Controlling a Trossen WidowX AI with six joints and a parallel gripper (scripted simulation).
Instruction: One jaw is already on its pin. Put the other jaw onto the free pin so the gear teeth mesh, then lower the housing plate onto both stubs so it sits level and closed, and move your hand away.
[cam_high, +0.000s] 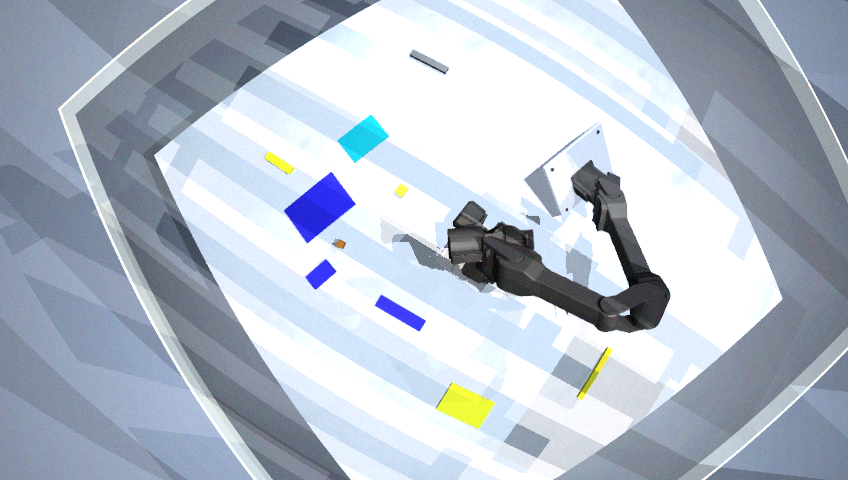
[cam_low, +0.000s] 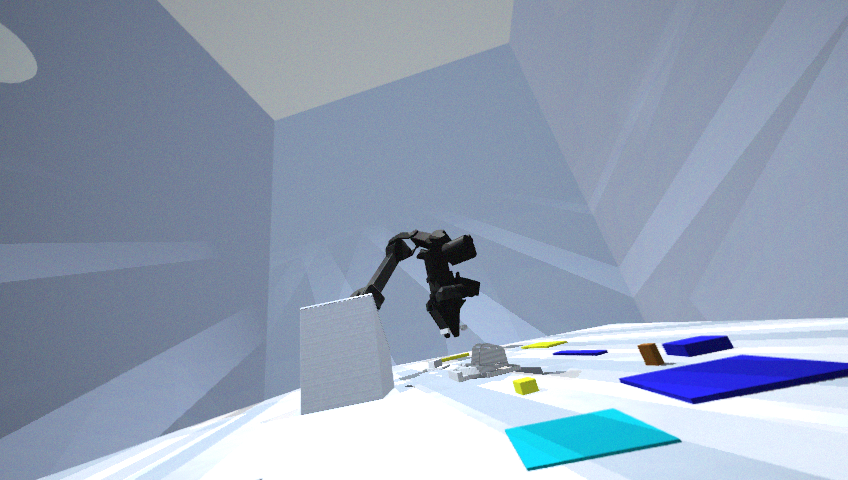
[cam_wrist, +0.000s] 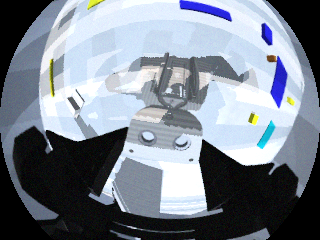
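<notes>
My gripper (cam_wrist: 164, 136) (cam_low: 451, 334) is shut on the housing plate (cam_wrist: 165, 125) (cam_low: 463, 327), a pale plate with a rounded edge and two round holes. It hangs above the table, short of the mechanism in the wrist view. The pale base (cam_low: 470, 375) lies low on the table. In the wrist view, one long jaw (cam_wrist: 162, 82) and the other jaw (cam_wrist: 194, 77) stand side by side, their near ends close together beyond the plate. The pins, stubs and gear teeth are too small or hidden, so meshing cannot be told. The arm mostly covers the mechanism in the top view.
A tall pale mounting block (cam_high: 574, 154) (cam_low: 339, 359) stands at the arm's base. A small pale piece (cam_wrist: 76, 103) lies left of the mechanism in the wrist view. A cyan tile (cam_high: 363, 138) (cam_low: 589, 438), a large blue tile (cam_high: 319, 206) and a small yellow block (cam_high: 401, 190) (cam_low: 525, 385) lie around.
</notes>
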